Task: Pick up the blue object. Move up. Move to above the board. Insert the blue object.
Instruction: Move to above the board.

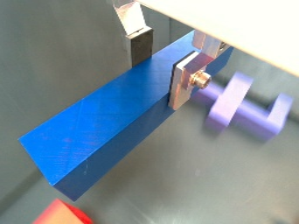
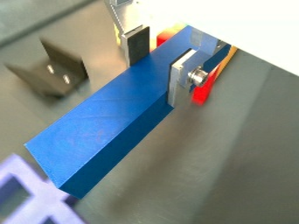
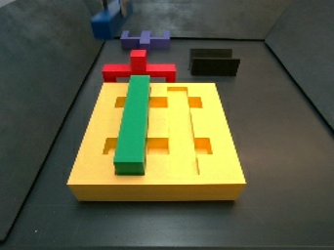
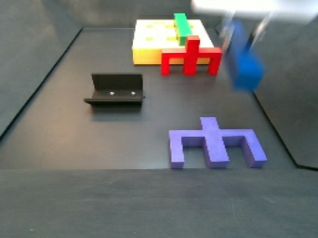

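The claw (image 1: 163, 63) is clamped across the blue object (image 1: 117, 118), holding it off the tabletop (image 4: 74, 112), clear for carrying toward the board (image 3: 156, 176).

The red piece (image 3: 139, 68) stands between the claw (image 3: 109, 12) and the board (image 3: 222, 156).

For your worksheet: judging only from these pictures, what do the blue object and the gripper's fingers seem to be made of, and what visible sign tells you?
Blue object: probably plastic, possibly 3D-printed; matte, even blue with fine diagonal lines across its top face. It is held in the gripper off the floor.
Fingers: seemingly metal; flat silver plates with a dull sheen, carrying dark, likely rubbery pads.
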